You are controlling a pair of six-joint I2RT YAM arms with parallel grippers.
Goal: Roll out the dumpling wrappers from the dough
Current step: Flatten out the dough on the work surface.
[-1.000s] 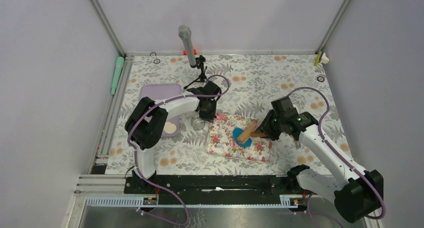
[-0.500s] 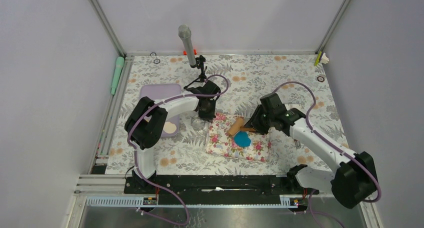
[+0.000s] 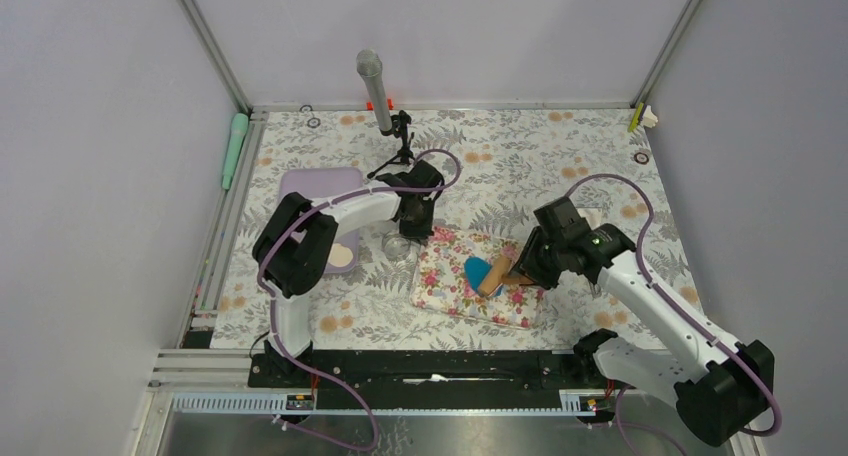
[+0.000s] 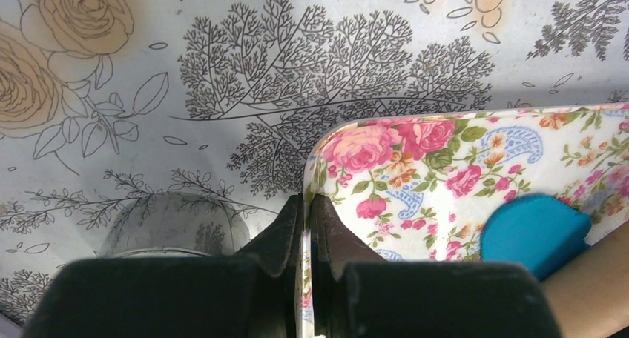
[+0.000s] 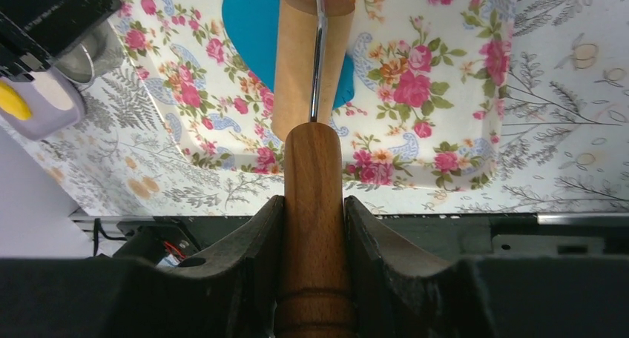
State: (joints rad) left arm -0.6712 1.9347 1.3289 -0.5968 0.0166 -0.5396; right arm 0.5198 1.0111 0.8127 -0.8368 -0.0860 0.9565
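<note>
Fern-print table point(image 3: 560, 166), grey walls point(image 3: 450, 36), blue dough point(image 3: 475, 268)

The roller point(image 3: 493, 276) is held over the dough point(image 3: 476, 269) atop the mat point(image 3: 445, 282), a glass point(image 3: 398, 247) just left of it.

Overhead, two close wrist-views (mat point(image 3: 440, 276) shared)

- desk point(image 3: 560, 156): grey fern-and-flower print cover
- pink floral mat point(image 3: 445, 276): flat, centre, in front of me
- clear glass point(image 3: 397, 246): just beside the mat's left edge
- lavender tray point(image 3: 320, 186): on my left
- microphone stand point(image 3: 400, 156): far side
</note>
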